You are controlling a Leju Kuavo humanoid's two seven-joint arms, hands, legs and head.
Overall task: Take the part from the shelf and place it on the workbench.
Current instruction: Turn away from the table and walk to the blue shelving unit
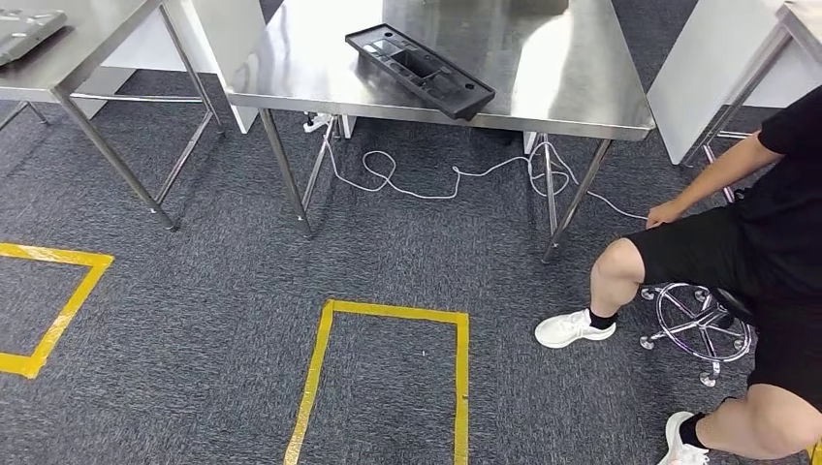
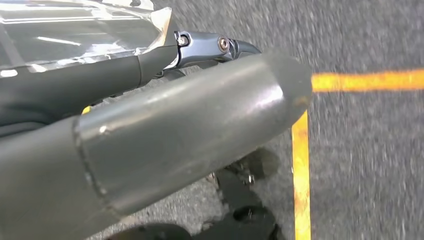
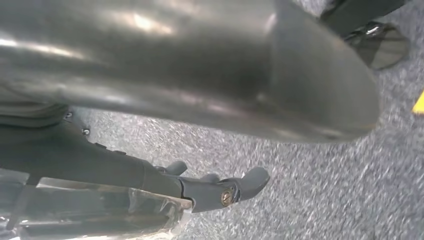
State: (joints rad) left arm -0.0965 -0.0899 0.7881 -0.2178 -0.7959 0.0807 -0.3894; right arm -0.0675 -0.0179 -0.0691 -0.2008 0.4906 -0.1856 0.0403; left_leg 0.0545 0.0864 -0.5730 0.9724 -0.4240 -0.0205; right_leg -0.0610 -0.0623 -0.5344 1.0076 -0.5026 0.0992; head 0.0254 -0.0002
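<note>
The black part (image 1: 420, 70), a long flat moulded tray-like piece, lies on the steel surface (image 1: 572, 87) ahead of the robot, set at an angle, with one end reaching the front edge of the surface. No hand is touching it.

Left hand (image 2: 190, 135): seen in the left wrist view over grey carpet (image 2: 370, 150) and yellow floor tape (image 2: 301, 170). The thick grey thumb lies extended and the darker fingers (image 2: 220, 47) stretch out beside it, apart from the thumb, with nothing held.

Right hand (image 3: 200, 100): seen in the right wrist view over the same carpet. The thumb and the darker fingers (image 3: 240, 187) are spread from each other, with nothing between them.

In the head view, a white cable (image 1: 426, 184) lies looped on the carpet under the surface. Yellow tape outlines a rectangle (image 1: 388, 378) on the floor in front of it. A person (image 1: 746, 262) in dark clothes and white shoes sits on a wheeled stool (image 1: 698, 325) to the right of the surface. A second steel table (image 1: 68, 58) stands to the left
</note>
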